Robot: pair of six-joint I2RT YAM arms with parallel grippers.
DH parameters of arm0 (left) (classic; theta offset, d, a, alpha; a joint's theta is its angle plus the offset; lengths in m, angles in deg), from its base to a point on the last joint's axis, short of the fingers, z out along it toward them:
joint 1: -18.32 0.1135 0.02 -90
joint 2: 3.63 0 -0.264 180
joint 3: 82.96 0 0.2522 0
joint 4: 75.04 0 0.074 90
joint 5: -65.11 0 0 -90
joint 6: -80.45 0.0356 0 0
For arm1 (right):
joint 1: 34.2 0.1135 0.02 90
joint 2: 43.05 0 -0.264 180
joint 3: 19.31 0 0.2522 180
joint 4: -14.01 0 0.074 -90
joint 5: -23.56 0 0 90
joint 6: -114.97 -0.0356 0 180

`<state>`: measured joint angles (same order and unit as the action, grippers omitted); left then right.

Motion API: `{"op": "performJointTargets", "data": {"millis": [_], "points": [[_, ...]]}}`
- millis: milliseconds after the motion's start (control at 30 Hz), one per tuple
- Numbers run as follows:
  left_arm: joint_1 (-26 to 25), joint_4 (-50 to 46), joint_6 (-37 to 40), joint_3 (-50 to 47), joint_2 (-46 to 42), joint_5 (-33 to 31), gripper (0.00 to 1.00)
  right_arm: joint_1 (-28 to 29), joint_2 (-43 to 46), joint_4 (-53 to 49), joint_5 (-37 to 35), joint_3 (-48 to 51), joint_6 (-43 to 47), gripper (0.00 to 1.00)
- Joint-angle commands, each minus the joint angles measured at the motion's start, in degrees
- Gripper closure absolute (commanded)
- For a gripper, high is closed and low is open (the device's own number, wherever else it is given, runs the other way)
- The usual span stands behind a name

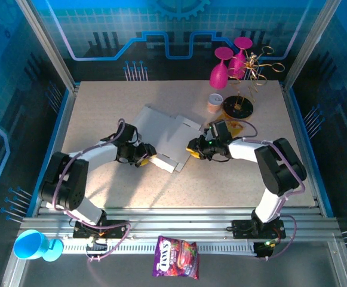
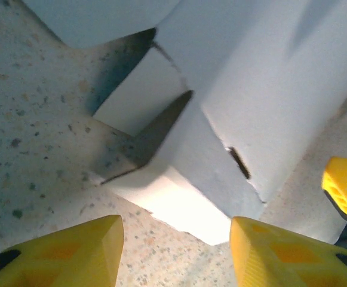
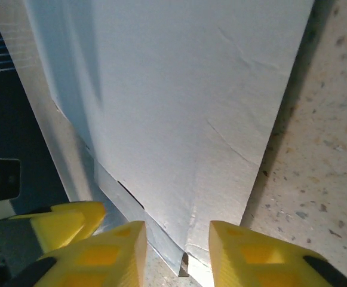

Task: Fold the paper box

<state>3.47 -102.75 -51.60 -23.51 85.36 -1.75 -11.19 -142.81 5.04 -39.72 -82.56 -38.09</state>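
Well, the paper box [image 1: 161, 133] lies mostly flat in the middle of the top view, on the speckled table [image 1: 101, 107]. It is a pale sheet of panels with small flaps along its lower edge. The left gripper [image 1: 144, 158] sits at the box's lower left edge and the right gripper [image 1: 192, 148] at its lower right corner, the two facing each other.

In the left wrist view the yellow fingers [image 2: 71, 251] stand wide apart and hold nothing. A raised corner flap of the box sits just ahead of the gap, with a dark shadow beside it. In the right wrist view the fingers [image 3: 245, 257] are parted a moderate way, and a pointed corner of the cardboard reaches down into the gap. I cannot tell whether either pad touches it.

At the upper right of the top view stand two pink goblets [image 1: 224, 67], a small cup [image 1: 214, 102] and a black round stand [image 1: 239, 108]. A purple candy bag [image 1: 176, 265] lies at the bottom centre.
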Motion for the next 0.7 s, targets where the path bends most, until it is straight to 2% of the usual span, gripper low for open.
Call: {"op": "performJointTargets", "data": {"millis": [0,200,433,667], "points": [[0.38,-3.49,1.48,2.58,-1.54,-1.06,0.49,-1.38,1.53,-5.95,-3.67,0.17,1.61,0.58],[0.97,-2.73,3.45,4.54,4.79,0.37,0.5,-1.39,-3.17,-4.54,-2.67,-1.39,0.58,0.55],[0.97,-0.91,3.76,6.15,9.18,1.24,0.51,-1.07,-7.48,-0.84,-1.4,-5.23,0.08,0.55],[0.97,-0.09,3.36,5.62,9.4,2.0,0.52,0.26,-9.08,3.9,-0.71,-6.33,-2.56,0.57]]}}
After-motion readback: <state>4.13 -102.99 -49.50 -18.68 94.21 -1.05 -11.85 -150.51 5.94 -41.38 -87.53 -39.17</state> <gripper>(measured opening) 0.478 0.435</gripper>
